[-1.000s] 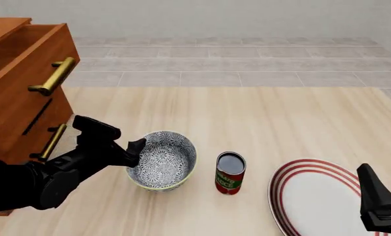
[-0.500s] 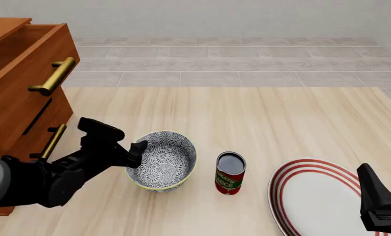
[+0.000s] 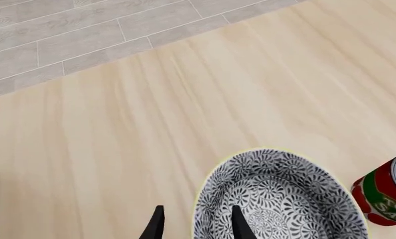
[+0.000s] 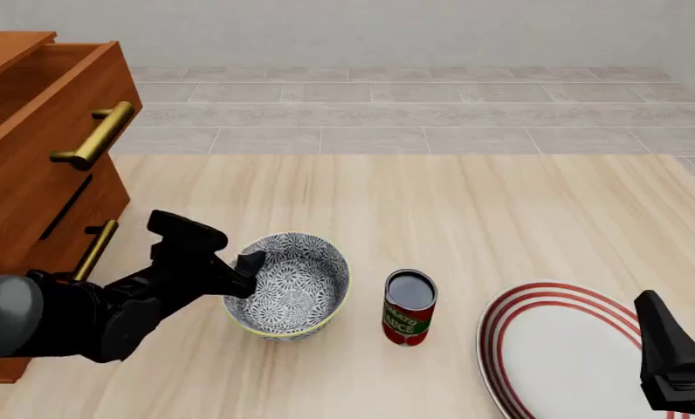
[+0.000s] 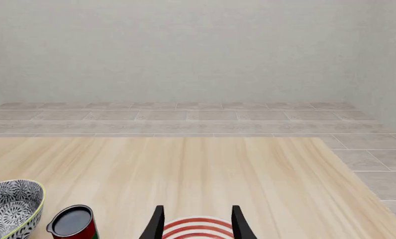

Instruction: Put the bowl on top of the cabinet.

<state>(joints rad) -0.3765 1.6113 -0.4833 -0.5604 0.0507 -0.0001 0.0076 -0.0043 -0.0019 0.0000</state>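
Two black fingers (image 3: 239, 225) of the left gripper (image 3: 196, 226) sit on either side of the near rim of the round blue-grey and white flowery bowl (image 4: 287, 284), one inside and one outside, with a gap to the rim, so they are parted and not squeezing it. That bowl rests on the pale wooden table (image 4: 464, 218), beside the red can (image 4: 409, 307) and in front of the big reddish-brown wooden cabinet (image 4: 33, 148). Over the white plate with red rings (image 4: 557, 349), the right gripper (image 5: 196, 224) hangs with its fingers apart, holding nothing.
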